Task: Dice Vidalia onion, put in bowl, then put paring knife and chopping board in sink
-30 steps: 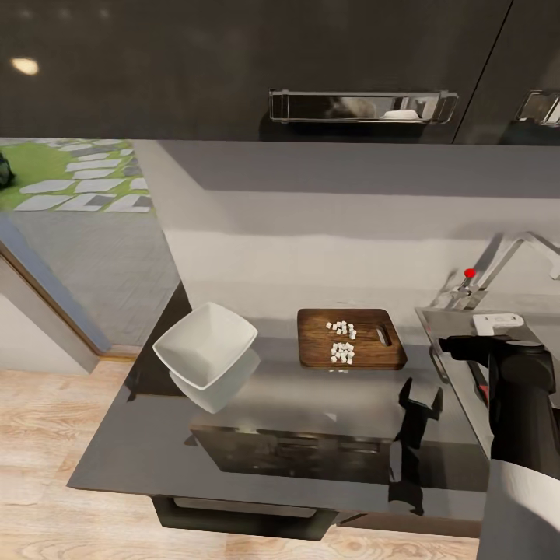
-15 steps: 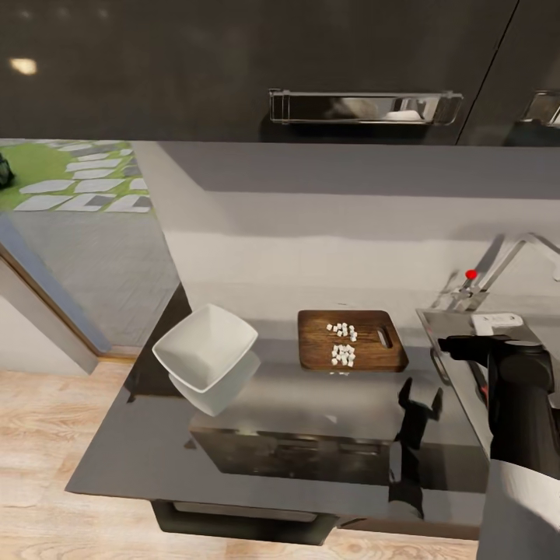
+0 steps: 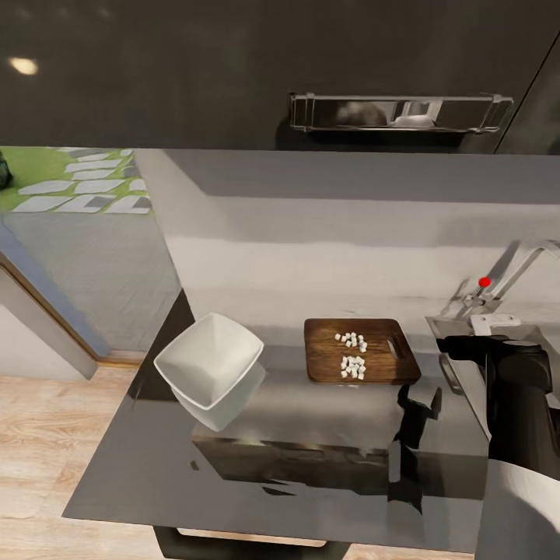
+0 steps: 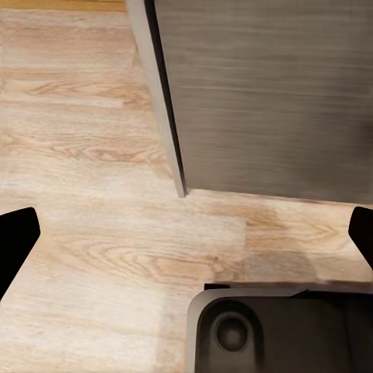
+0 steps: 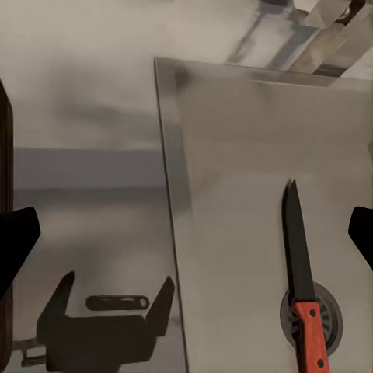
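The right arm hides most of the sink (image 3: 435, 325) in the head view, and the tap (image 3: 519, 264) with its red knob is cut by the frame edge. Inside the sink (image 5: 233, 155), the paring knife (image 5: 301, 273) lies flat, its red-orange handle over the round drain. Left of the sink, the chopping board (image 3: 360, 351) carries the diced onion (image 3: 352, 355) in two small white clusters. The bowl (image 3: 208, 359), further left of the sink on the countertop (image 3: 295, 435), looks empty. The right gripper (image 5: 186, 237) has its fingers wide apart, holding nothing; the left gripper (image 4: 186, 233), fingers likewise apart, hangs over wooden floor.
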